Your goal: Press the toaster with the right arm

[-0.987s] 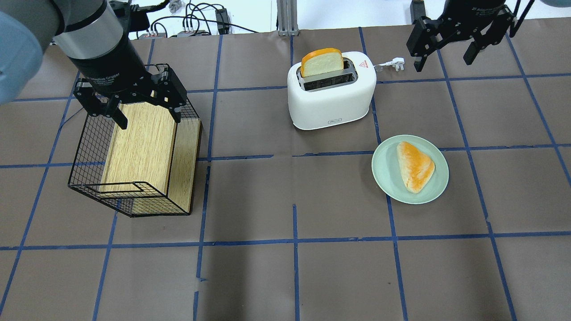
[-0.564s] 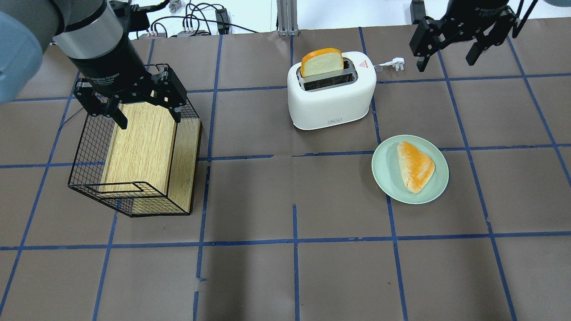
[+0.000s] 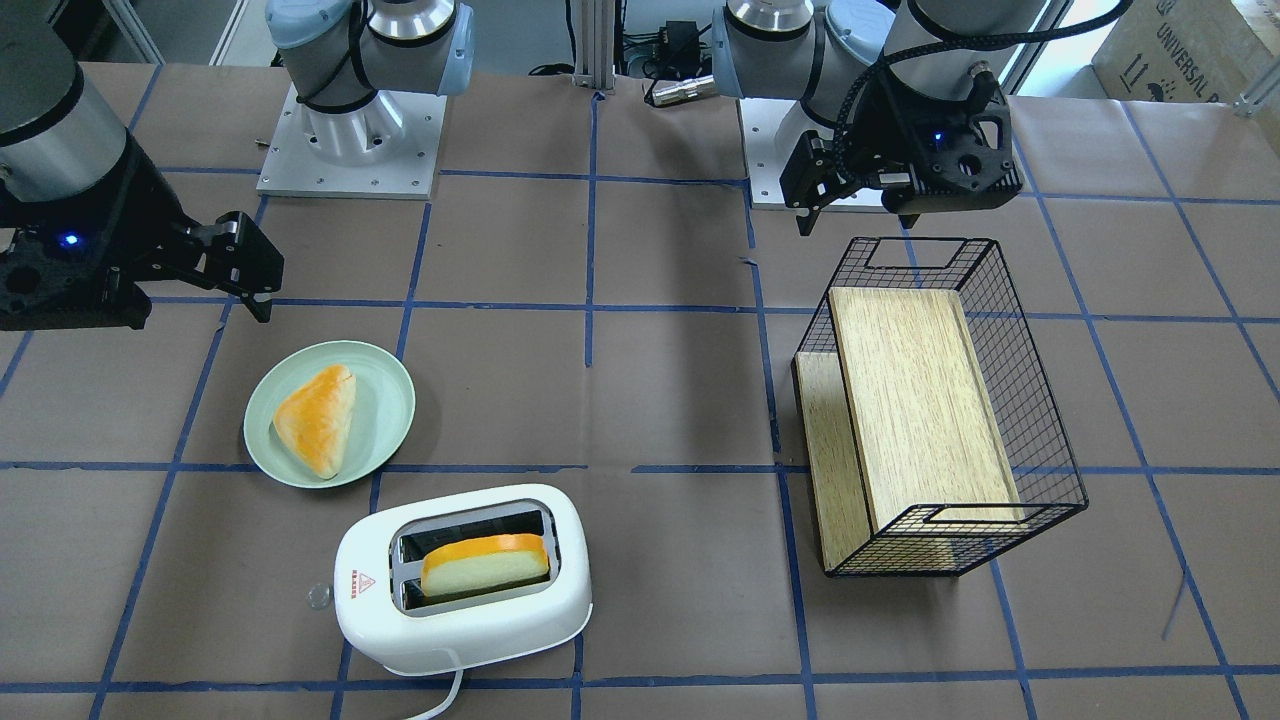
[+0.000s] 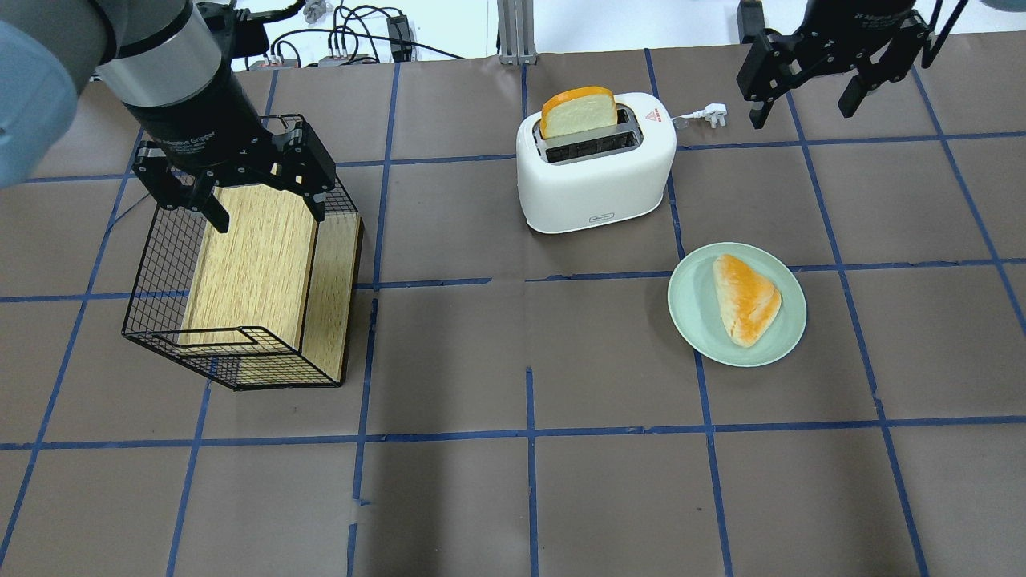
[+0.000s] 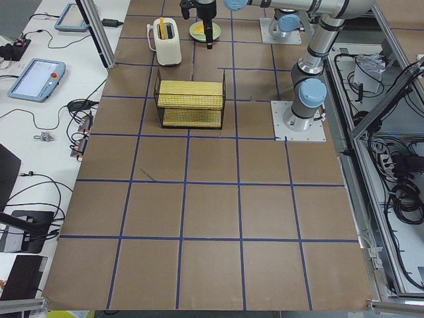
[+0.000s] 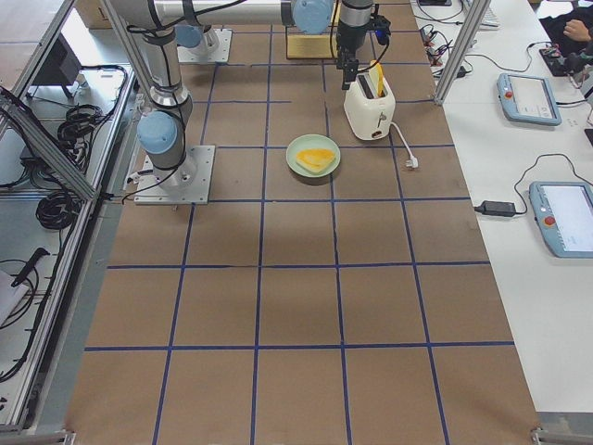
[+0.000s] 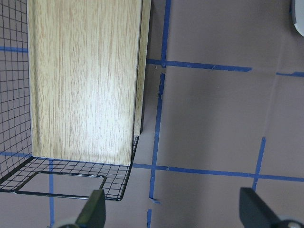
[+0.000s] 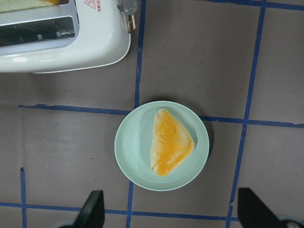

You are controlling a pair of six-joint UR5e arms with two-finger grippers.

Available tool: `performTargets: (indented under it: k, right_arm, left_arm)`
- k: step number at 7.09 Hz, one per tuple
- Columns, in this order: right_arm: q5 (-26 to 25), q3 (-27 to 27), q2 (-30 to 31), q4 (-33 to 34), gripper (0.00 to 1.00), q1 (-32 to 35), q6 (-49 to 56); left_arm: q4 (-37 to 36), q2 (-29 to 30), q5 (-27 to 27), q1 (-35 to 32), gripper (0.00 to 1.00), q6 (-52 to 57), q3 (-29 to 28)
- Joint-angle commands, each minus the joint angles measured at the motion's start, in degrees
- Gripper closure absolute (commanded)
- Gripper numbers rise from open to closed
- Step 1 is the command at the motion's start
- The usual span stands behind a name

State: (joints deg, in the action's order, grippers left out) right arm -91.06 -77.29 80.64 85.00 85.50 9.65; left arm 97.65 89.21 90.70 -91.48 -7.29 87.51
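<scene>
The white two-slot toaster point(image 4: 593, 180) stands at the table's far middle with a slice of bread point(image 4: 579, 110) upright in its far slot. It also shows in the front view point(image 3: 470, 620) and in the right wrist view point(image 8: 61, 47). Its clear side knob point(image 8: 128, 7) faces right. My right gripper point(image 4: 801, 108) is open and empty. It hangs in the air to the right of the toaster and beyond it, apart from it. My left gripper point(image 4: 264, 210) is open and empty above the wire basket point(image 4: 152, 320).
A pale green plate point(image 4: 689, 320) with an orange-glazed pastry point(image 4: 745, 298) lies in front of the toaster's right end. The toaster's white plug point(image 4: 712, 114) lies on the table just right of the toaster. The tilted wire basket holds a wooden board point(image 4: 256, 256) at the left.
My right gripper has drifted slightly to the right and nearer the front, still open. The left arm, toaster and bread have not moved.
</scene>
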Motion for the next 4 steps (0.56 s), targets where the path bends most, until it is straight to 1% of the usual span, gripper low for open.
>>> performTargets:
  k: [1,4]
  right_arm:
    - [0.1,0.1,-0.3,-0.3,0.0,0.0,-0.1]
    - [-0.1,0.0,0.1,0.2,0.0,-0.2,0.1]
  left_arm:
    - [0.0,0.0,0.0,0.0,0.0,0.0,-0.1]
    - [0.0,0.0,0.0,0.0,0.0,0.0,-0.1]
